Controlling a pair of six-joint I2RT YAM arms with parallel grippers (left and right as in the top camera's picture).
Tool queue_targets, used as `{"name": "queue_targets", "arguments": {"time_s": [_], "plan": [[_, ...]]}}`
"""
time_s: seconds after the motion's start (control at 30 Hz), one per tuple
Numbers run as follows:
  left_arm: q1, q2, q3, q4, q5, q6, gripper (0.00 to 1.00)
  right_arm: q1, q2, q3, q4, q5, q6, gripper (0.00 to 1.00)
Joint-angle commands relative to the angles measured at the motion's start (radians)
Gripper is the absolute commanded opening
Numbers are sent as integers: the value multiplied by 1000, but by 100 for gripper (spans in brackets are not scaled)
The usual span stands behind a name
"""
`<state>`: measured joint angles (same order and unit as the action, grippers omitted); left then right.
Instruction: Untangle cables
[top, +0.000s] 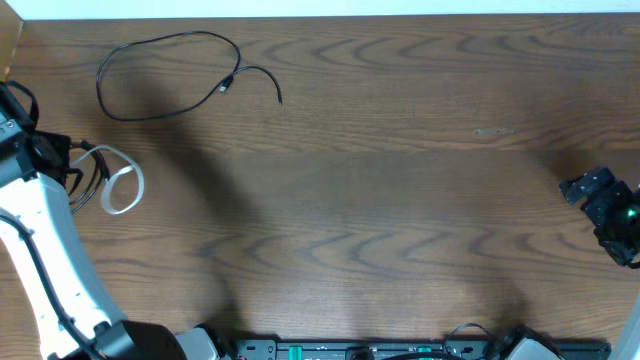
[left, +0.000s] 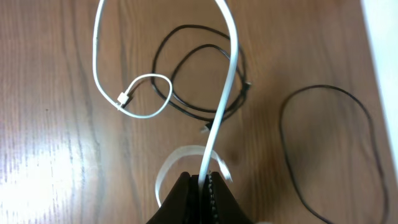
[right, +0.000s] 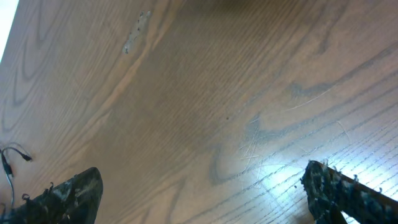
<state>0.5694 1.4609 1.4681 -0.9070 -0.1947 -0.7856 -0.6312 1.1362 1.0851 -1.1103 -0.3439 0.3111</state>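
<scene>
From above, the left claw (top: 55, 155) sits at the left edge of the table (top: 400, 200). It is mostly hidden by its own dark housing, so its jaws cannot be read here. A loop of the white cable (top: 137, 180) lies just beside it on the side toward the table's middle. The looped black cable (top: 185, 35) lies well apart, further up the table. The right claw (top: 580, 188) is at the far right edge, partly cut off, with no cable near it.

The left wrist camera shows the left claw's jaws pinched tight on the white cable, which runs up from the fingertips and curls round to its small plug. The white cable crosses over the coiled black cable (left: 186, 74) just past the fingertips. The looped black cable is off to the right, touching neither, and its lower part is cut off.

The right wrist camera shows the right claw's fingers (right: 68, 193) in the two bottom corners, spread wide over bare wood and holding nothing. A bit of black cable (right: 7, 163) shows at the left edge, too little to say which.
</scene>
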Motion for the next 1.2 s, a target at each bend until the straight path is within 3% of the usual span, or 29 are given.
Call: {"name": "queue_targets", "arguments": {"time_s": [0.0, 0.07, 0.17, 0.3, 0.43, 0.67, 0.9, 1.07, 1.17], "plan": [[-10, -41, 8, -21, 134, 0, 8, -10, -5, 0, -2, -5, 10, 99], [-29, -41, 8, -24, 277, 92, 7, -10, -5, 0, -2, -5, 10, 99], [-55, -35, 8, -68, 169, 99, 7, -10, -5, 0, -1, -5, 10, 99], [-39, 14, 8, -193, -90, -39, 7, -10, -5, 0, -1, -5, 10, 99], [-7, 84, 8, -248, -95, -146, 7, -10, -5, 0, -2, -5, 10, 99], [-1, 250, 8, -259, -75, -148, 8, -10, -5, 0, -2, -5, 10, 99], [-21, 328, 8, -254, 314, -106, 7, -10, -5, 0, -1, -5, 10, 99], [-85, 294, 9, -230, 476, -98, 7, -10, -5, 0, -2, -5, 10, 99], [-132, 265, 9, -184, 502, -99, 7, -10, -5, 0, -2, -5, 10, 99]]}}
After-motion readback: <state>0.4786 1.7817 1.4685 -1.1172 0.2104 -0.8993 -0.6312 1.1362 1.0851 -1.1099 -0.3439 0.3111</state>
